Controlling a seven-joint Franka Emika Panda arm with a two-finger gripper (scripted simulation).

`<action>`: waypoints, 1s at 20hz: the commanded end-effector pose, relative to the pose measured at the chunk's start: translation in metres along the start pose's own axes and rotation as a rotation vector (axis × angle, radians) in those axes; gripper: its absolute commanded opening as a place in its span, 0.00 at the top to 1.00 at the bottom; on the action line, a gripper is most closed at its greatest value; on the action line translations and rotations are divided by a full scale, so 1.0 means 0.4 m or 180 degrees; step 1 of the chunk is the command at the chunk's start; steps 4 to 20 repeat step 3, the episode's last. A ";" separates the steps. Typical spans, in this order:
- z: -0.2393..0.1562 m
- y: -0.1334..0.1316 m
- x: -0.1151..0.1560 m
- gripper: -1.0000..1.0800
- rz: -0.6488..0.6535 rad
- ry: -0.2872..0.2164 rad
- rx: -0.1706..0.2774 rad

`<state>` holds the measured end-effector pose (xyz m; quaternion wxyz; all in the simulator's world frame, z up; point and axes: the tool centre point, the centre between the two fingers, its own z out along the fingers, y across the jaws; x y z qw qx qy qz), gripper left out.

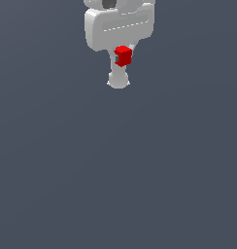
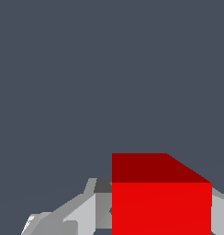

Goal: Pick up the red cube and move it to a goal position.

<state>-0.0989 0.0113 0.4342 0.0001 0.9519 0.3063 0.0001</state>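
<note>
A: Red cube point(image 1: 123, 55) status?
B: You have it clamped between the gripper point(image 1: 121, 61) jaws, apparently lifted. Carry step judged underway. Next, you transport it to the goal; none visible.

No legible text, label, brand, number or sign on any surface.

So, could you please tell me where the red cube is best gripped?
Across two opposite flat side faces of the red cube, coming from above. Its plain, parallel faces suit a pinch; the end effector appears to hold it this way already.
</note>
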 end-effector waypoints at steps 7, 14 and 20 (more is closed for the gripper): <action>0.004 0.002 0.001 1.00 0.0001 -0.0001 0.0001; 0.004 0.002 0.001 1.00 0.0001 -0.0001 0.0001; 0.004 0.002 0.001 1.00 0.0001 -0.0001 0.0001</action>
